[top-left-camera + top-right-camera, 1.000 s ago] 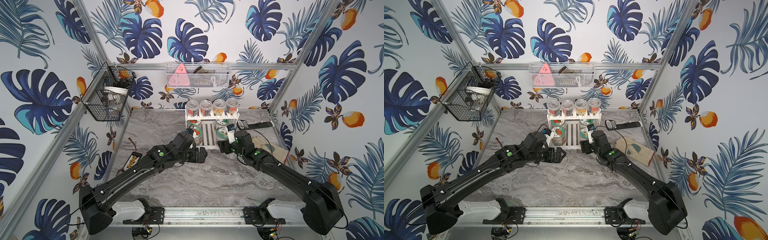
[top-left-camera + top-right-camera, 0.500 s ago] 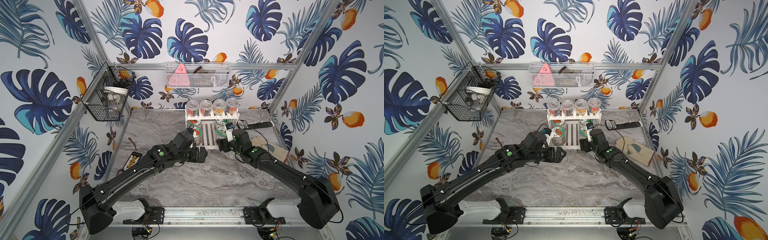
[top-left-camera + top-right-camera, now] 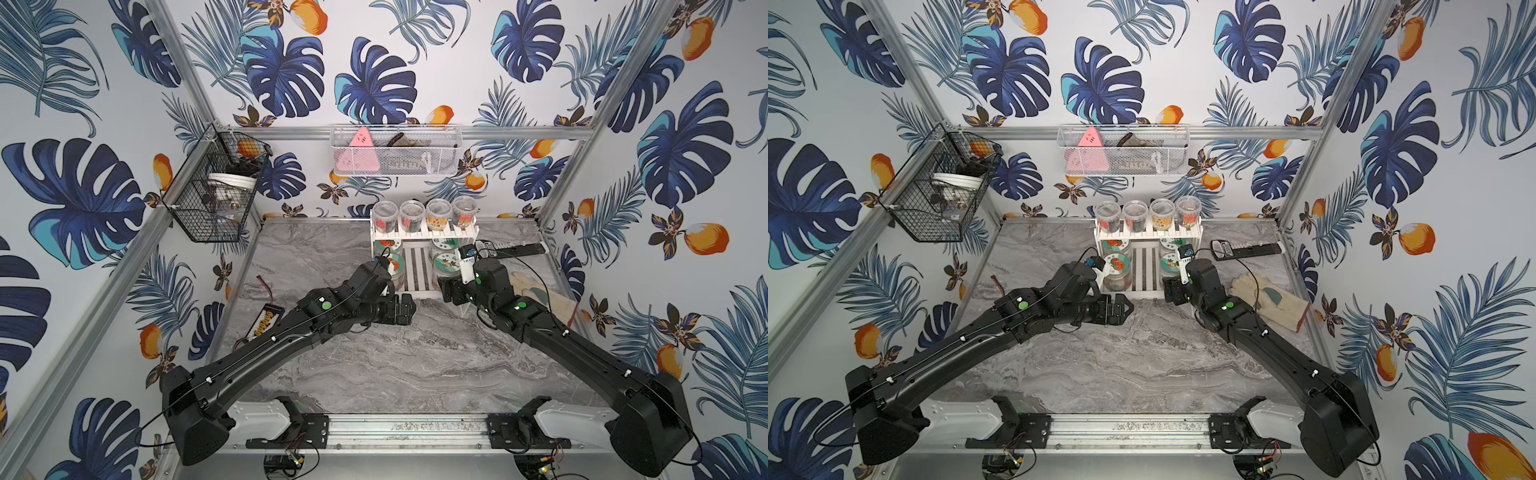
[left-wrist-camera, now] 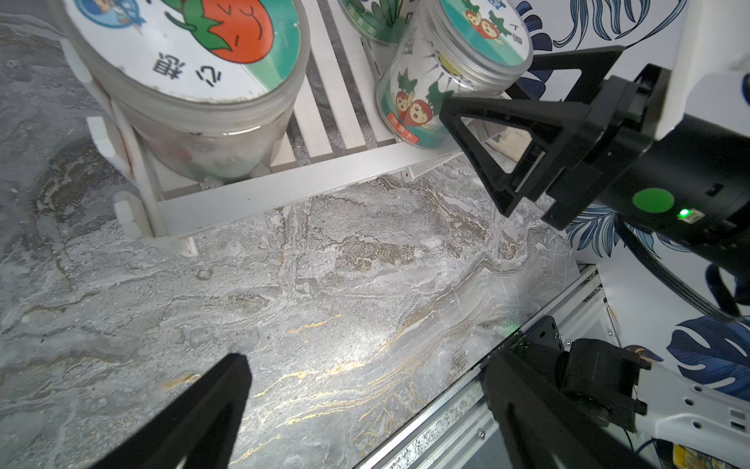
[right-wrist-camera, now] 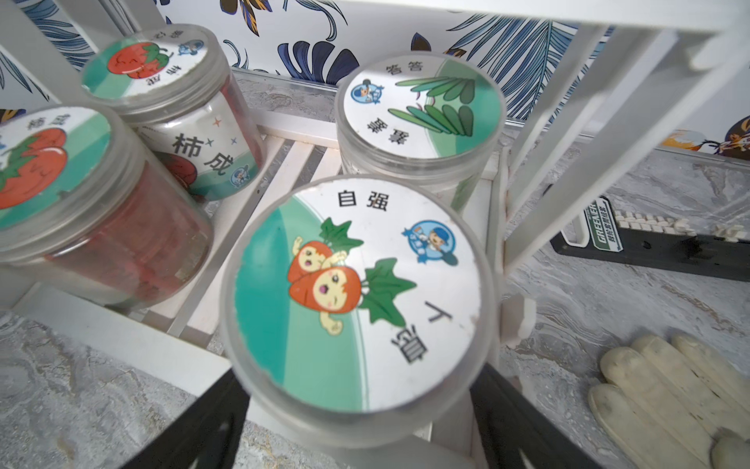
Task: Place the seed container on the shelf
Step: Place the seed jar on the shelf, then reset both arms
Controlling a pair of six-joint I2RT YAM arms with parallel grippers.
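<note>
Enclosing both arms, leaf-print walls (image 3: 415, 83) rise around the marble top (image 3: 395, 374). The shelf (image 3: 415, 270) stands ahead of the right pincer (image 5: 359, 373), which clasps the tilted jar (image 5: 357, 284) on the lower tier's front corner. The left pincer (image 4: 365, 406) gapes wide, empty, above the marble.

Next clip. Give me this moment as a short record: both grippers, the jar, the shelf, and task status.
left gripper: open, empty, over the table in front of the shelf
right gripper: jaws on either side of the carrot jar; grip unclear
carrot jar: at the lower tier's front right corner, tilted
shelf: three other jars on the lower tier, four cups on top
task status: jar at the shelf, right gripper not yet withdrawn
</note>
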